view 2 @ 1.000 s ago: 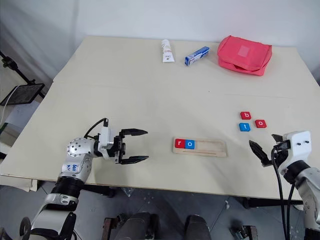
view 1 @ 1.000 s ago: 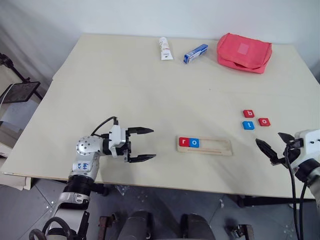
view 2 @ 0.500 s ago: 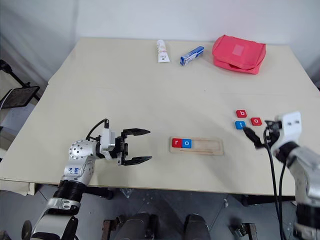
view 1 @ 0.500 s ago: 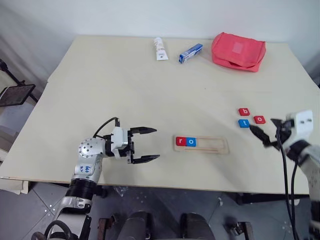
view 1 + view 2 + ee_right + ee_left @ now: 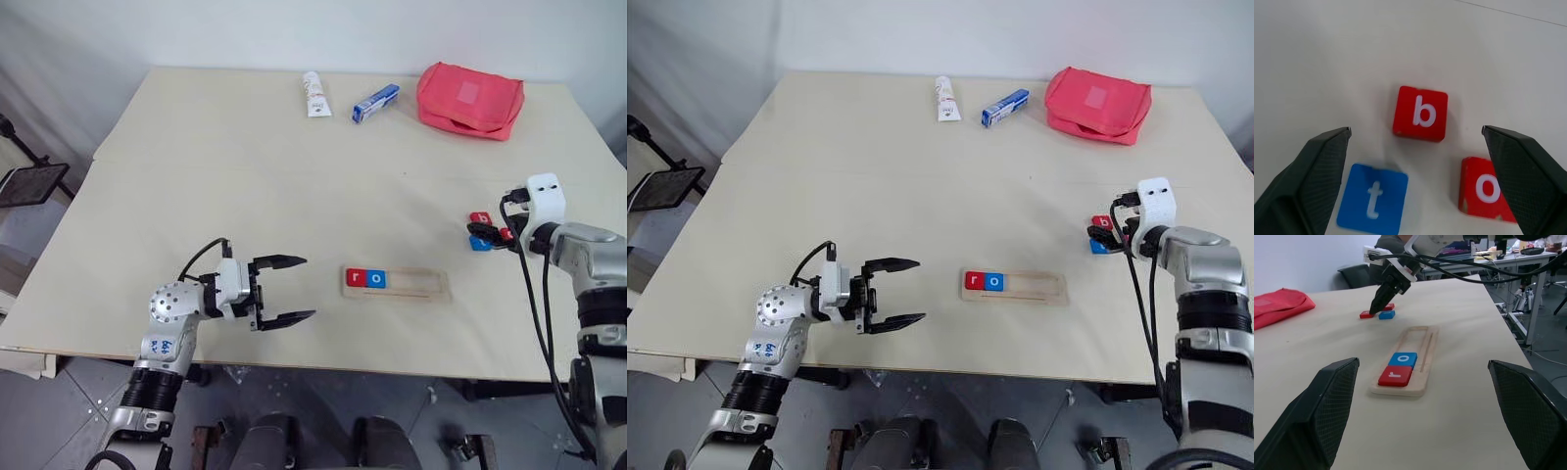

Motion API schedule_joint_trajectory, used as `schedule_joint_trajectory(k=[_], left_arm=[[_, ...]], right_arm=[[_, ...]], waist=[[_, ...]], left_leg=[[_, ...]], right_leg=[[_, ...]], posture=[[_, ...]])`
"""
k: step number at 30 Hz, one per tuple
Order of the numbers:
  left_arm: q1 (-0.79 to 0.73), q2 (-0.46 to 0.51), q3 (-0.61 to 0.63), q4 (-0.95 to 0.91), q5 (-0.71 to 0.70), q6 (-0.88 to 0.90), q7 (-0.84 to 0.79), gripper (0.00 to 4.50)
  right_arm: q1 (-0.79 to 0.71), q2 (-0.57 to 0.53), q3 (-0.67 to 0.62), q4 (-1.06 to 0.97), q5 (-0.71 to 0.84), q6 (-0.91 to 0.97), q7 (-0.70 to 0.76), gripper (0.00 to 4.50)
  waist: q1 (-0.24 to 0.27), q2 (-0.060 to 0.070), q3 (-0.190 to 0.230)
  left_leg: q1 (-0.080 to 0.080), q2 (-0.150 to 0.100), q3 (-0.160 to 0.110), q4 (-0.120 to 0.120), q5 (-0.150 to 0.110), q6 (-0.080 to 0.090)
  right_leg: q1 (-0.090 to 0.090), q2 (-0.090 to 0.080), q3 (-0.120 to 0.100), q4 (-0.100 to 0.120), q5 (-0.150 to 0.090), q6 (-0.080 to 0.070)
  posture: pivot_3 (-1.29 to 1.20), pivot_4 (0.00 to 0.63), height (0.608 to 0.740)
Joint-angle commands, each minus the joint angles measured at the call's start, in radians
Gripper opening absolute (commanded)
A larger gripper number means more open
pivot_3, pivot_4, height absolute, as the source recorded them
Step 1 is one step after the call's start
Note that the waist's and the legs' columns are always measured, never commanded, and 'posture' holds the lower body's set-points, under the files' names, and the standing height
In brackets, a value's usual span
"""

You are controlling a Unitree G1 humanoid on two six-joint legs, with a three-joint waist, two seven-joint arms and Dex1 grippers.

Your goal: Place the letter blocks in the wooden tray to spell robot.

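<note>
The wooden tray [image 5: 419, 284] lies near the table's front edge, with a red r block [image 5: 355, 277] and a blue o block [image 5: 375, 279] side by side at its left end. To its right, three loose letter blocks lie on the table: red b [image 5: 1421, 113], blue t [image 5: 1372, 198] and red o [image 5: 1485, 189]. My right gripper [image 5: 482, 235] hovers open just over them, its fingers straddling the b. Left of the tray, my left gripper [image 5: 308, 286] is open and empty, pointing toward the tray.
A red pouch [image 5: 470, 100], a blue-and-white box [image 5: 375, 103] and a white tube [image 5: 314, 94] lie along the table's far edge. A black stand [image 5: 29, 181] is off the table's left side.
My right gripper has moved forward from the table's front right edge to above the three loose blocks, staying open. The left gripper has kept its place.
</note>
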Motion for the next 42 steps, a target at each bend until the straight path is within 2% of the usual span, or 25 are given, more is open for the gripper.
schedule_joint_trajectory(k=[1, 8, 16, 19, 26, 32, 35, 39, 42], left_arm=[[0.014, 0.008, 0.006, -0.054, -0.024, -0.001, 0.017, 4.48], [0.037, 0.006, 0.005, -0.088, -0.023, 0.006, 0.049, 4.48], [0.052, 0.011, 0.005, -0.111, -0.02, 0.012, 0.073, 4.48], [0.055, 0.013, 0.005, -0.115, -0.021, 0.012, 0.077, 4.5], [0.058, 0.015, 0.006, -0.111, -0.026, 0.009, 0.079, 4.5], [0.046, 0.023, 0.013, -0.08, -0.034, 0.008, 0.067, 4.5], [0.041, 0.036, 0.017, -0.045, -0.033, -0.003, 0.045, 4.5], [0.024, 0.046, 0.024, 0.014, -0.033, -0.027, 0.016, 4.5], [0.0, 0.048, 0.024, 0.074, -0.025, -0.056, -0.009, 4.5]], right_arm=[[-0.062, 0.011, 0.012, 0.095, -0.04, -0.067, 0.007, 4.5], [-0.16, 0.04, 0.032, 0.276, -0.095, -0.159, 0.003, 4.5], [-0.215, 0.055, 0.038, 0.374, -0.127, -0.138, -0.002, 4.5], [-0.228, 0.059, 0.033, 0.392, -0.131, -0.101, -0.016, 3.92], [-0.228, 0.061, 0.019, 0.392, -0.127, -0.1, -0.034, 1.54], [-0.207, 0.052, -0.024, 0.309, -0.105, -0.091, -0.058, 1.46], [-0.101, 0.039, -0.076, 0.043, -0.056, -0.017, -0.052, 1.46], [0.164, 0.032, -0.149, -0.448, 0.02, 0.055, -0.027, 1.46], [0.344, 0.071, -0.238, -0.76, 0.074, 0.148, -0.088, 1.46]], waist=[[-0.001, 0.0, 0.0], [-0.001, 0.0, 0.0], [-0.003, 0.0, 0.0], [-0.003, 0.0, 0.0], [0.002, 0.0, 0.0], [-0.001, 0.0, 0.0], [0.0, 0.0, 0.0], [0.006, 0.001, 0.0], [0.008, 0.001, 0.0]], left_leg=[[0.0, 0.0, 0.0, 0.0, 0.0, 0.0], [0.0, 0.0, 0.0, 0.0, 0.0, 0.0], [0.0, 0.0, 0.0, 0.0, 0.0, 0.0], [0.0, 0.0, 0.0, 0.0, 0.0, 0.0], [0.0, 0.0, -0.001, 0.0, 0.0, 0.0], [0.0, 0.0, -0.001, 0.0, 0.0, 0.0], [-0.001, 0.0, -0.001, 0.0, 0.0, 0.0], [-0.003, 0.0, -0.002, 0.0, 0.0, 0.0], [-0.007, 0.0, -0.002, 0.0, 0.0, 0.0]], right_leg=[[0.0, 0.0, 0.0, 0.0, 0.0, 0.0], [0.0, 0.0, 0.0, 0.0, 0.0, 0.0], [0.0, 0.0, 0.0, 0.0, 0.0, 0.0], [0.0, 0.0, 0.0, 0.0, 0.0, 0.0], [0.001, 0.0, 0.0, 0.0, 0.0, 0.0], [0.0, 0.0, 0.0, 0.0, 0.0, 0.0], [0.0, 0.0, 0.0, 0.0, 0.0, 0.0], [-0.003, 0.0, 0.0, 0.0, 0.0, 0.0], [-0.006, 0.0, -0.002, 0.001, 0.0, 0.0]], posture=[[0.0, 0.15, 0.74], [0.0, 0.15, 0.74], [0.0, 0.15, 0.74], [0.0, 0.15, 0.74], [0.0, 0.15, 0.74], [0.0, 0.15, 0.74], [0.0, 0.15, 0.74], [0.0, 0.15, 0.74], [0.0, 0.15, 0.74]])
